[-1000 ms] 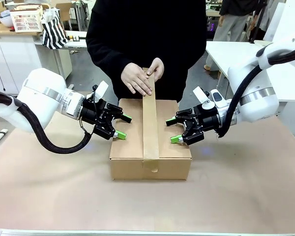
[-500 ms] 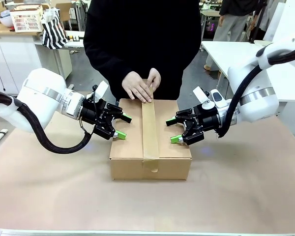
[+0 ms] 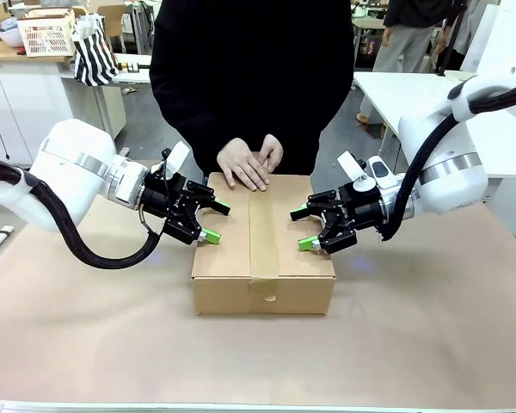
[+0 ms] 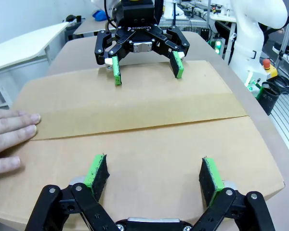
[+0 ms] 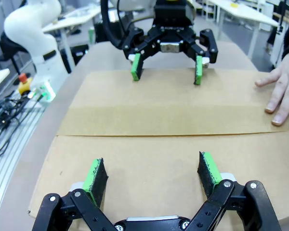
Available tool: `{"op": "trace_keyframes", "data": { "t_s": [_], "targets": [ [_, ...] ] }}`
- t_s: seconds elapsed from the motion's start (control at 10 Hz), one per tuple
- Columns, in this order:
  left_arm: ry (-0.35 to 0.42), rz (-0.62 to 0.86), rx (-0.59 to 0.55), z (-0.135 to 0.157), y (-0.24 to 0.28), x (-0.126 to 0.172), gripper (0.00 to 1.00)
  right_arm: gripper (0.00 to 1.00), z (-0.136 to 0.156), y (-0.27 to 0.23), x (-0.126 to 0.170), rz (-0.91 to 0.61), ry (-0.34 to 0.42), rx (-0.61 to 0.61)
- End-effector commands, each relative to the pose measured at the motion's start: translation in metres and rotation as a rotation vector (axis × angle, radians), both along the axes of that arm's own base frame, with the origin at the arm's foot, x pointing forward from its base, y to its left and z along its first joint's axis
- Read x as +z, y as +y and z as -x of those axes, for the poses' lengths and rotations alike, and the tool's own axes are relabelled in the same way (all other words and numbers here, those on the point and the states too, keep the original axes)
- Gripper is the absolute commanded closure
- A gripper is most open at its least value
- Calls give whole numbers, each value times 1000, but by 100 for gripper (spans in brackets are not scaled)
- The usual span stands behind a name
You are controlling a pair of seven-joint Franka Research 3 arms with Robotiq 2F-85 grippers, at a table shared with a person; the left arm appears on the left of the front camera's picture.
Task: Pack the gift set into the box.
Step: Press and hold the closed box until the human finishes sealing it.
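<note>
we hold both jaws spread, left gripper [image 3: 211, 221] and right gripper [image 3: 304, 227] flanking the box [image 3: 262, 249]; person's hands [image 3: 249, 162] press flat on its far edge.

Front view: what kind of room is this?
Probably a robot lab or workshop. Two arms' grippers, left and right, flank a taped box, with white workbenches behind.
</note>
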State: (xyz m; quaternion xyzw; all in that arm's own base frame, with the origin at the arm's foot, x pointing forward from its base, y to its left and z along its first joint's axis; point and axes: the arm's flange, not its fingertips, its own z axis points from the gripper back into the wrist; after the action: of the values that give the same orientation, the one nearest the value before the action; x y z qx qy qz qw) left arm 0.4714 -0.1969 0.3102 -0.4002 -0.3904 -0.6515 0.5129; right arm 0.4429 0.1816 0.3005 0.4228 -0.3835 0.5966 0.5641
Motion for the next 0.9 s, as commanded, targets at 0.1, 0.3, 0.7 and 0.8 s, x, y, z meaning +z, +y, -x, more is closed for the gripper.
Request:
{"op": "trace_keyframes", "data": {
  "t_s": [0.1,0.3,0.7,0.8],
  "targets": [
    [9,-5,0,1,1,-3,0,0,1,0,-1,0,-9,3],
    [9,-5,0,1,1,-3,0,0,1,0,-1,0,-9,3],
    [9,-5,0,1,1,-3,0,0,1,0,-1,0,-9,3],
    [9,-5,0,1,1,-3,0,0,1,0,-1,0,-9,3]
  ]
}}
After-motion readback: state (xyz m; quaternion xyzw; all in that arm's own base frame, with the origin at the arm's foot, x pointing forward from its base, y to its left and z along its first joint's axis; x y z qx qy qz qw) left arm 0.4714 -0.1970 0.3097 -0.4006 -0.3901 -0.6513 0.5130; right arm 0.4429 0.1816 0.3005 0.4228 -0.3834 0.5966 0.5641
